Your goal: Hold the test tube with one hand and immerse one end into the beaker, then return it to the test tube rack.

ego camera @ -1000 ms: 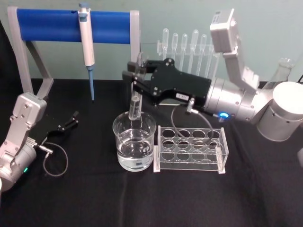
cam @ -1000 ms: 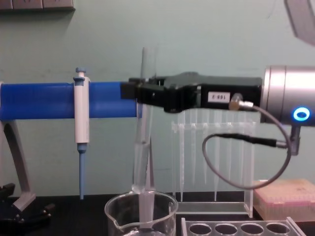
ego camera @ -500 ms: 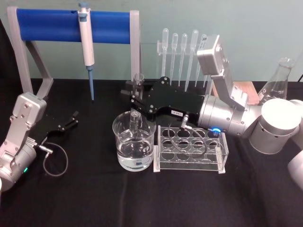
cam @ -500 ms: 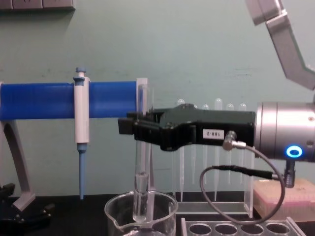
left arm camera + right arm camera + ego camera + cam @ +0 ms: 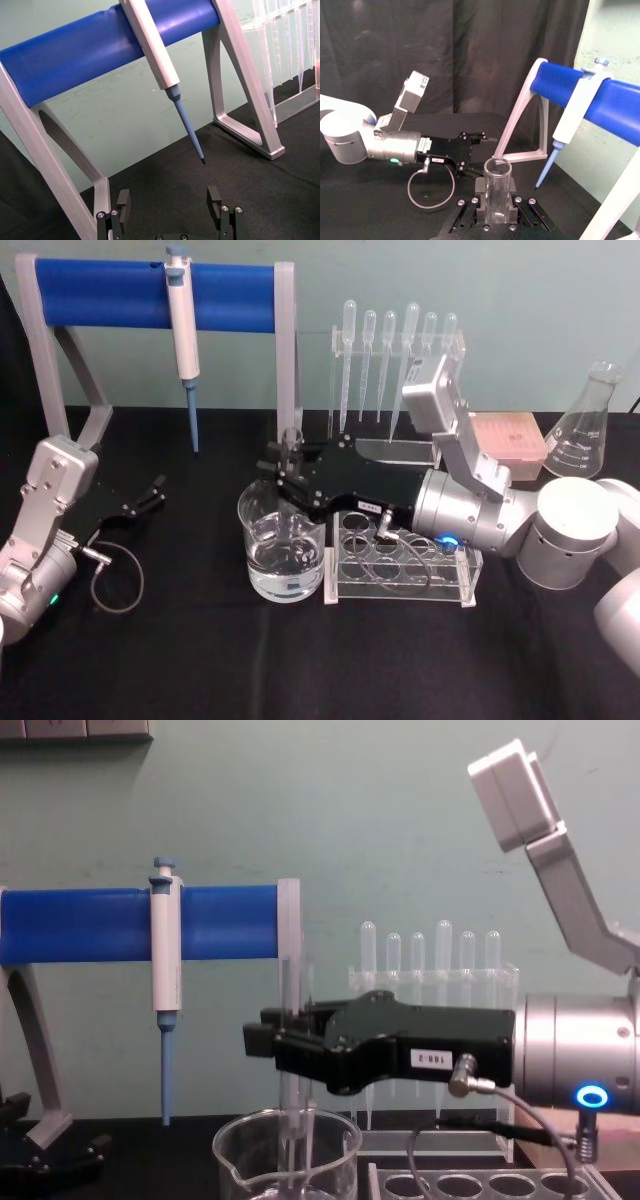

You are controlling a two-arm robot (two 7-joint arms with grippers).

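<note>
Change: right gripper sits lower than a second ago, test tube deeper in the beaker
Grip: clamped on the upright tube, lower end inside beaker
Idle: left gripper parked at left, fingers apart
Risk: further descent could strike tube bottom on glass

One beaker, one test tube, six pipettes, one flask.

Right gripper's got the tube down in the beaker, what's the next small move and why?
Probably lower it a little further. The right gripper holds the tube upright with its lower end inside the beaker, seemingly in the water, and it must be well immersed before shifting to the rack beside it. The left gripper sits parked, open, far left.
</note>
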